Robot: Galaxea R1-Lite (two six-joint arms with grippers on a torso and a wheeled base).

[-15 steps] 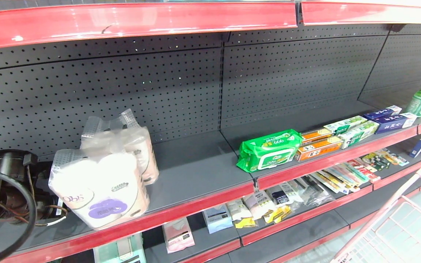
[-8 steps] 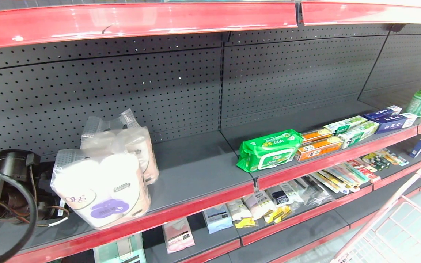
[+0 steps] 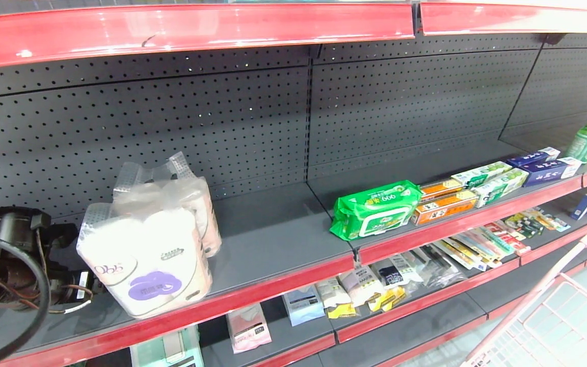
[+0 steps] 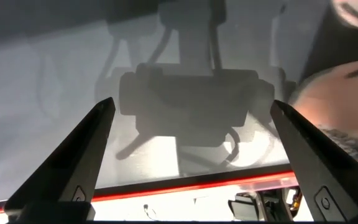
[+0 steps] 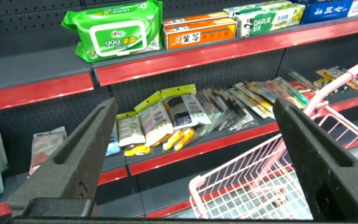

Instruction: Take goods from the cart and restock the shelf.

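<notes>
- Grey shelf point(image 3: 283, 239), lower left: toilet-paper pack point(image 3: 145, 260) had shifted slightly rightward.
- Left gripper point(image 4: 191, 106) fingers apart; pack cut off at frame edge.
- Right gripper point(image 5: 194, 102) fingers apart above cart point(image 5: 253, 186).

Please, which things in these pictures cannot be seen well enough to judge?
Cart: cut off by the head view's corner; in the right wrist view the right gripper covers part, so its load cannot be told.
Rear toilet paper pack: head view, mostly hidden behind the front pack.
Lower-shelf packets: head view, too small to identify.
</notes>
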